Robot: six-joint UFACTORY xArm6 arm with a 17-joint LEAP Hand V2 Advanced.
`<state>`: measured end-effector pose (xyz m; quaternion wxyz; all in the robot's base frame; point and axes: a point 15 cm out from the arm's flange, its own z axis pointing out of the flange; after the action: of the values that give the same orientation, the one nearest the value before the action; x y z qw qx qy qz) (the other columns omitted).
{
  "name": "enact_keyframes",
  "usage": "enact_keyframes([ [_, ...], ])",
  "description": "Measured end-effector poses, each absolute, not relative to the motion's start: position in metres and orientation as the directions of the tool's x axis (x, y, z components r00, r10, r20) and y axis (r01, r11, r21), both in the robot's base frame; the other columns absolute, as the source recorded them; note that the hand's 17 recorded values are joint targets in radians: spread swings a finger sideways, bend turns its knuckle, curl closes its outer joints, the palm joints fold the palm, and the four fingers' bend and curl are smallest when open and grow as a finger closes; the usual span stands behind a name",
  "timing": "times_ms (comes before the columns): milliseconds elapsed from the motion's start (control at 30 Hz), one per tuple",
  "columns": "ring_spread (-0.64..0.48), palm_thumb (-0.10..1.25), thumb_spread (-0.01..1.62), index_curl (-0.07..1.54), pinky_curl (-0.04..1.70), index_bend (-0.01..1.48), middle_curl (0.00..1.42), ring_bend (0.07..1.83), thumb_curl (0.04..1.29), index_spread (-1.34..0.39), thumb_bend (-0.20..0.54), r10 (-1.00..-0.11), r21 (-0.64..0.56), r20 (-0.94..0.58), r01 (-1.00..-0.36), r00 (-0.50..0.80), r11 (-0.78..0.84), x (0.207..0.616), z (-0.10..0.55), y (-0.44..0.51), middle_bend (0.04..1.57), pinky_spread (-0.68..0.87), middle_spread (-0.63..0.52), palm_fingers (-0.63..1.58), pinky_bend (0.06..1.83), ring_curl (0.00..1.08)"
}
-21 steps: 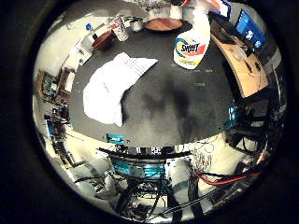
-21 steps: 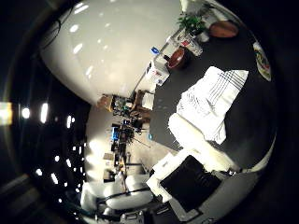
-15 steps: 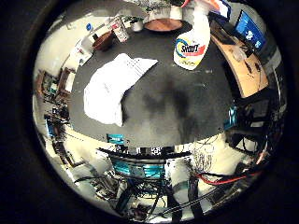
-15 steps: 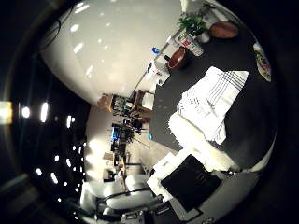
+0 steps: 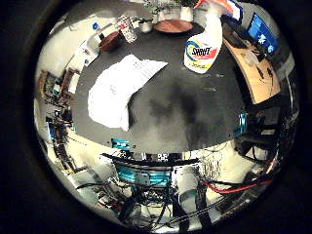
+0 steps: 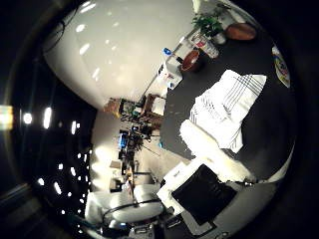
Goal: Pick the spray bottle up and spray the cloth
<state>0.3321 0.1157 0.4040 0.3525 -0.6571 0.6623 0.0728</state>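
A white spray bottle (image 5: 204,48) with an orange trigger head stands upright on the black table (image 5: 195,112), well away from the palm. A white cloth with thin dark stripes (image 5: 119,88) lies spread and rumpled on the same table, beside the bottle. The cloth (image 6: 227,107) also shows in the thumb side view, and the edge of the bottle (image 6: 280,66) peeks in there. White and black parts of my hand (image 6: 202,174) reach in beside the cloth. Nothing is held.
A wooden bowl (image 5: 110,41), a flat wooden dish (image 5: 173,26), a white canister with red printing and a potted plant (image 6: 209,24) stand along the table's far rim. A wooden desk with a screen (image 5: 253,63) flanks the table. Equipment racks sit below the near edge.
The view has drifted slightly; bottle and cloth keep their places on the table.
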Motion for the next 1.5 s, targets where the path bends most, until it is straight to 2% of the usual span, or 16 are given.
enact_keyframes([
  [367,0.28,0.69,1.04,0.33,0.09,0.18,0.30,0.43,0.51,-0.25,-0.022,-0.863,-0.473,-0.487,-0.871,0.133,0.133,0.323,0.438,0.093,0.19,0.59,0.14,0.30,0.87,0.19],
  [700,0.28,0.66,1.03,0.32,0.09,0.17,0.30,0.42,0.51,-0.24,-0.028,-0.916,-0.554,-0.402,-0.794,-0.007,0.249,0.328,0.453,0.010,0.19,0.59,0.14,0.29,0.88,0.19],
  [967,0.30,0.62,1.03,0.31,0.10,0.17,0.31,0.40,0.50,-0.21,-0.028,-0.928,-0.613,-0.356,-0.722,-0.110,0.320,0.322,0.461,-0.056,0.19,0.60,0.18,0.25,0.91,0.19],
  [1167,0.31,0.52,1.06,0.31,0.12,0.17,0.30,0.40,0.46,-0.17,-0.029,-0.907,-0.664,-0.412,-0.653,-0.087,0.364,0.327,0.470,-0.077,0.19,0.61,0.21,0.23,0.99,0.20],
  [1300,0.32,0.48,1.07,0.30,0.12,0.17,0.30,0.41,0.45,-0.15,-0.029,-0.874,-0.691,-0.479,-0.579,-0.081,0.432,0.334,0.467,-0.107,0.19,0.62,0.22,0.22,1.02,0.20],
  [1500,0.33,0.46,1.08,0.30,0.13,0.17,0.31,0.43,0.44,-0.12,-0.024,-0.829,-0.679,-0.554,-0.533,-0.078,0.504,0.344,0.444,-0.151,0.20,0.62,0.22,0.21,1.06,0.21],
])
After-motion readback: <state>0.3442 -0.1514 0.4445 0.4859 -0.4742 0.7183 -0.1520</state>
